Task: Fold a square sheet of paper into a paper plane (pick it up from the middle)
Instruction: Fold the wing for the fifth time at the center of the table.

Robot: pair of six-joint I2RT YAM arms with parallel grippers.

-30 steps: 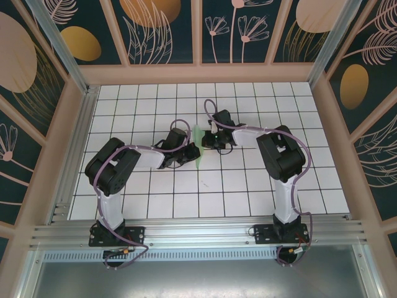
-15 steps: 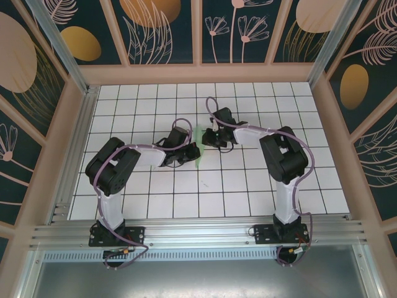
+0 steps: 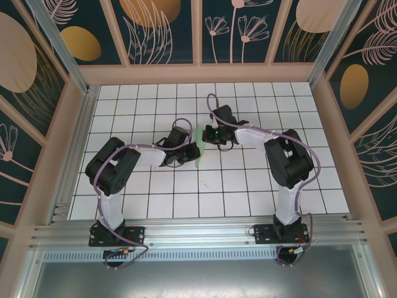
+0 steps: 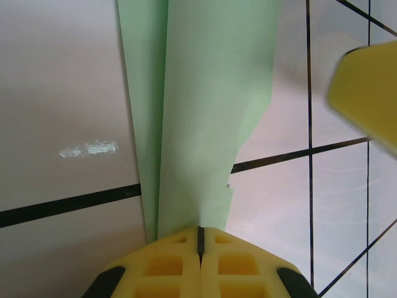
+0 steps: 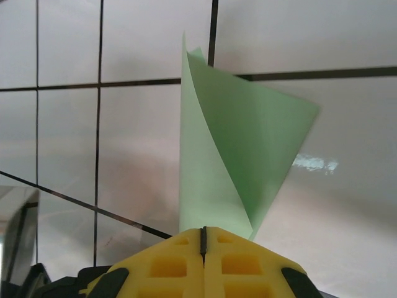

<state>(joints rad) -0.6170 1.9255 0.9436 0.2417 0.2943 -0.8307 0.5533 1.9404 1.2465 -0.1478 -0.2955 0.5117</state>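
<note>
Paper plane (image 3: 197,148), part-folded, pinched by left claw (image 4: 200,232), right claw (image 5: 203,232) raised clear, mid white-grid tabletop (image 3: 248,192); floral-print wall panels (image 3: 236,31) around.

- Falling bright and even from overhead in the top view, keeping the tiled table (image 3: 155,205) crisp and leaving only faint, soft shadows.
- Glaring in a small white streak left of the paper (image 4: 205,93) in the left wrist view.
- Blurring heavily on a yellow finger (image 4: 366,93) of the right gripper (image 5: 203,234) at that view's right edge.
- Glinting right of the paper in the right wrist view, greying the surface beneath the fold.
</note>
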